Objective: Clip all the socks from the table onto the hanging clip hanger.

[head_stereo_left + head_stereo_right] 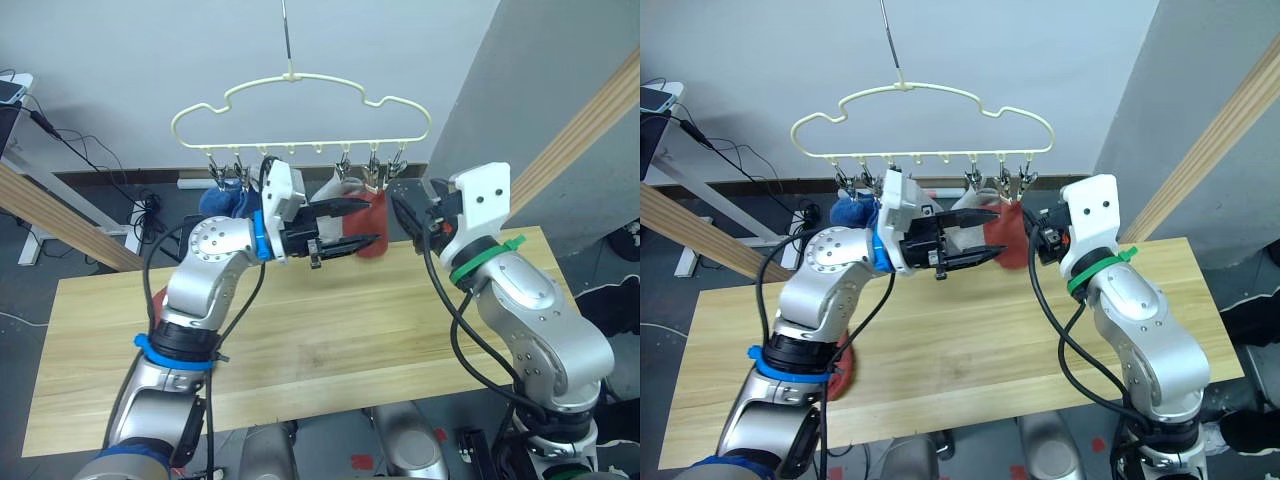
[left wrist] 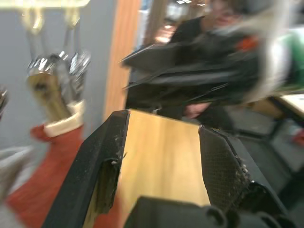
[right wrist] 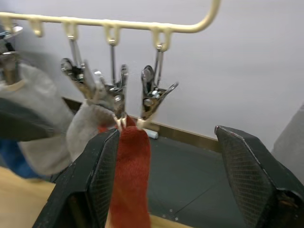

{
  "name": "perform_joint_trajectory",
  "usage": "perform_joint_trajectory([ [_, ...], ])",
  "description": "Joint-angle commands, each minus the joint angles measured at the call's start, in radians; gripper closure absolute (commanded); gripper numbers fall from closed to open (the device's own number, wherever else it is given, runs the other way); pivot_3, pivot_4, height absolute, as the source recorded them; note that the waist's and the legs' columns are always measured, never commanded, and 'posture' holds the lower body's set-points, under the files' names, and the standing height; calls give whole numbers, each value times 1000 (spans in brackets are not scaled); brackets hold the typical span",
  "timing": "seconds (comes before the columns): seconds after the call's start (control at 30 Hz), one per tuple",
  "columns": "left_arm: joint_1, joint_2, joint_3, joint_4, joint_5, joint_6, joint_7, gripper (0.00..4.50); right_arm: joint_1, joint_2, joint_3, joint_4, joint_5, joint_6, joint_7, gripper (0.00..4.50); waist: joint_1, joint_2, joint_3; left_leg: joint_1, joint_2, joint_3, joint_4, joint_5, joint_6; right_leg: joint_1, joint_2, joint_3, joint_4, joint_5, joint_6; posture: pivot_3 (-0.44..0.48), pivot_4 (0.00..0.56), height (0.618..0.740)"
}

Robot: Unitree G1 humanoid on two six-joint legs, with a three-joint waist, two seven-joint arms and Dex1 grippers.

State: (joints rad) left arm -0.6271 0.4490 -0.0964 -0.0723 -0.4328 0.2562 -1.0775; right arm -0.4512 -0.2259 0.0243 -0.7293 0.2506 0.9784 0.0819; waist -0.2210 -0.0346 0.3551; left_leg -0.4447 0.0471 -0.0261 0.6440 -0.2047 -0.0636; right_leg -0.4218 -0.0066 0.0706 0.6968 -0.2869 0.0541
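Note:
The pale yellow clip hanger (image 1: 300, 80) hangs above the table's (image 1: 330, 340) far edge. From its clips hang blue socks (image 1: 222, 196) at the left, grey socks (image 3: 85, 133) in the middle and a rust-red sock (image 3: 130, 166) at the right. My left gripper (image 1: 372, 220) is open, raised just in front of the grey and red socks and holding nothing. From the right, my right gripper (image 3: 166, 137) faces the red sock, open and empty. Another rust-red sock (image 1: 843, 372) lies on the table, partly hidden behind my left arm.
Slanted wooden beams stand at the left (image 1: 60, 225) and right (image 1: 590, 120) of the table. A white desk (image 1: 30, 150) with cables sits at the back left. A grey wall panel (image 1: 540, 90) rises behind the right arm.

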Motion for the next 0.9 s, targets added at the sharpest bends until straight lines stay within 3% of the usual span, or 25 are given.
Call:
perform_joint_trajectory([
  [0.03, -2, 29, 30, -69, -43, 39, -8, 1839, -24, 22, -3, 12, -13, -57, -9, 1532, 1, 0, 0, 0, 0, 0, 0, 0, 0, 0, 0, 0, 0, 0, 0, -336, 330, 732],
  [0.2, -5, 46, 35, -84, -46, 58, 4, 1839, -49, 41, 8, 53, -26, -77, -14, 3203, 3, 0, 0, 0, 0, 0, 0, 0, 0, 0, 0, 0, -1, 0, 0, -325, 329, 732],
  [0.87, -46, 54, 19, -84, -16, 65, 28, 1839, -129, 138, 8, 205, -86, -166, -59, 3203, 9, 0, 0, 0, 0, 0, 0, 0, 0, 0, 0, 0, 0, 0, 0, -317, 323, 732],
  [0.9, -46, 55, 19, -84, -15, 65, 28, 1839, -130, 139, 10, 207, -88, -168, -59, 2837, 9, 0, 0, 0, 0, 0, 0, 0, 0, 0, 0, 0, 0, 0, 0, -317, 323, 732],
])
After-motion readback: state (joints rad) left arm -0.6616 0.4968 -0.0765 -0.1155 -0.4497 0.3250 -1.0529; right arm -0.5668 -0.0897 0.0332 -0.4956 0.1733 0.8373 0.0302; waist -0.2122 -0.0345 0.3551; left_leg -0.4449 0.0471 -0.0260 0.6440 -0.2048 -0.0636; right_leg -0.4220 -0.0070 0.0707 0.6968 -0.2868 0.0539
